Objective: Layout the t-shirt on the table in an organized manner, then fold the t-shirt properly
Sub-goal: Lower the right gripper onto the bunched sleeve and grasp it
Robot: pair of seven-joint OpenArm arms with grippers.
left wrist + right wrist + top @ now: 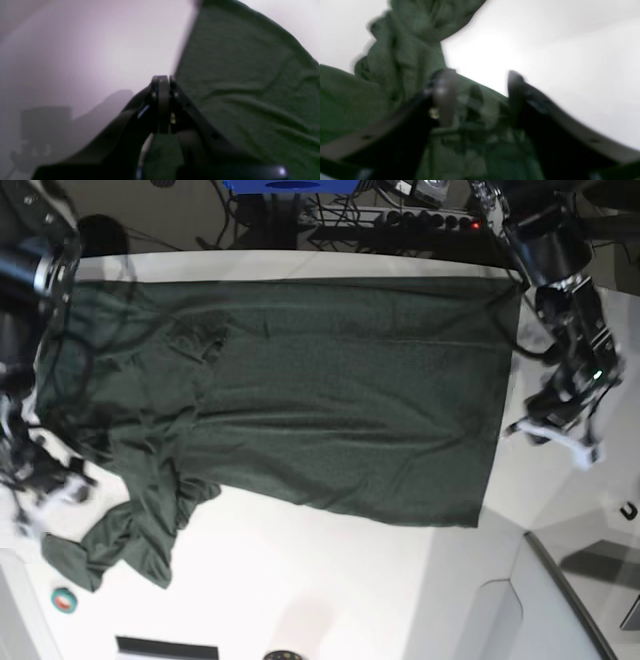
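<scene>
A: What fills the scene?

B: The table (pixel 330 580), white, is the biggest thing. Spread over it lies the t-shirt (pixel 330 410), dark green and plain. Its body is mostly flat, running along the tabletop's far edge, with the hem toward the base view's right side.

A: And the rest of the cloth?

B: One sleeve (pixel 125 540) is bunched and wrinkled near the tabletop's near-left corner in that view.

A: The arms?

B: The left gripper (pixel 162 80) sits at the shirt's hem edge, jaws pressed together; green cloth shows beneath its frame, but I cannot tell whether any is pinched between the tips. The right gripper (pixel 480 82) has its fingers (pixel 517 82) spread apart over rumpled fabric, with nothing caught between them. That view is blurred.

A: Any writing or labels?

B: None I can read. A small round green roll (pixel 64 601) lies near the tabletop's near-left corner.
</scene>
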